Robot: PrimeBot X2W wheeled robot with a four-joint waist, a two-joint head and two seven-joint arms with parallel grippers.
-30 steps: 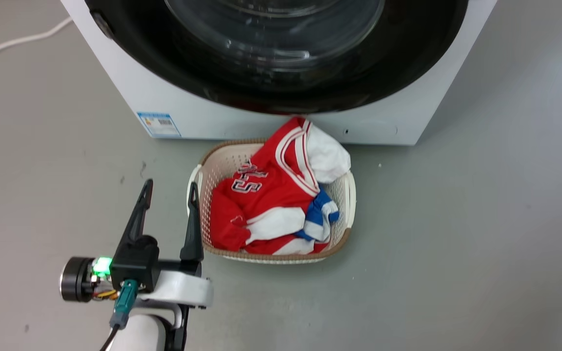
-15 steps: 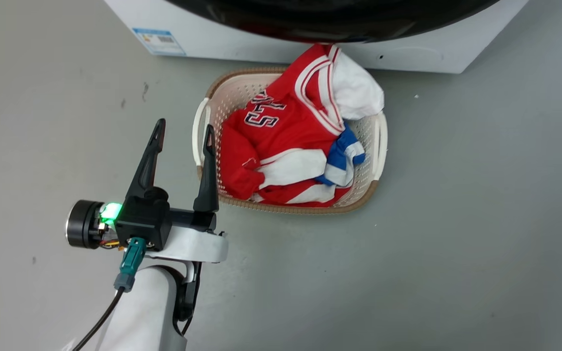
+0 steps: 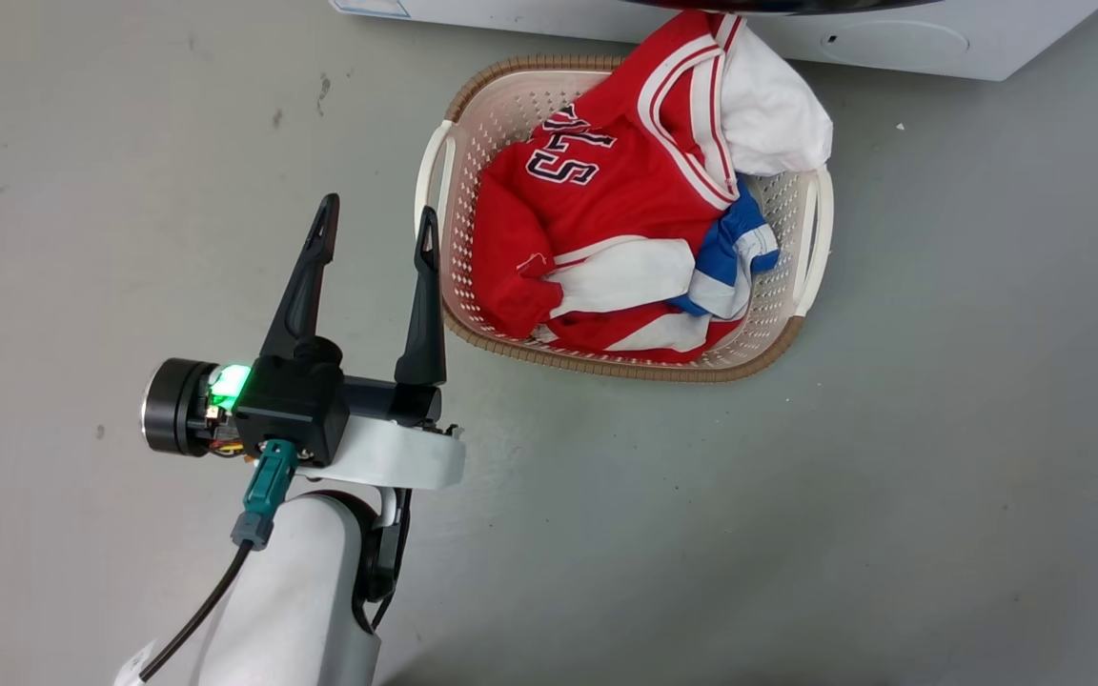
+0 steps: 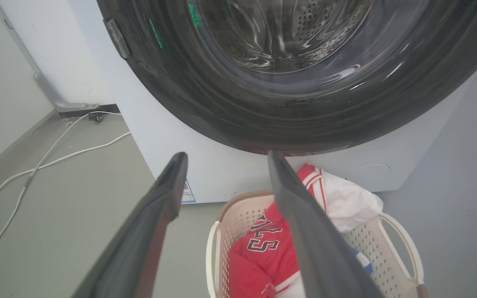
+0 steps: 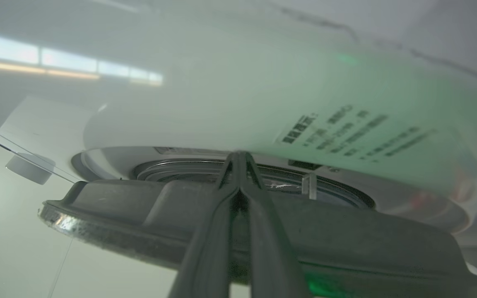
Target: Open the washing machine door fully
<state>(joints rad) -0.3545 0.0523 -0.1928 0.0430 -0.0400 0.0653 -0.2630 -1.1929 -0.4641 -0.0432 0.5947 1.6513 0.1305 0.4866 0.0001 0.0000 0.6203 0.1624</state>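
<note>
The washing machine [image 4: 164, 132] is a white box, and its white base strip [image 3: 892, 43] runs along the top of the head view. The washing machine door [image 4: 304, 111], a glossy black disc with a clear glass centre, covers the front in the left wrist view. My left gripper [image 3: 377, 211] hangs open above the floor left of the basket, its fingers [image 4: 155, 215] pointing at the machine's lower front. In the right wrist view my right gripper [image 5: 240, 156] is shut, fingers lying across the door's dark edge [image 5: 346, 240]. A gap separates that edge from the white machine front [image 5: 222, 103].
A white woven laundry basket [image 3: 811, 238] with a red jersey [image 3: 625, 200] and white and blue cloth stands on the grey floor right before the machine. White cables [image 4: 56, 155] trail over the floor left of the machine, by the wall.
The head camera has tipped downward, so the machine and door slid up out of its picture and the basket rose. My left gripper stays open beside the basket.
</note>
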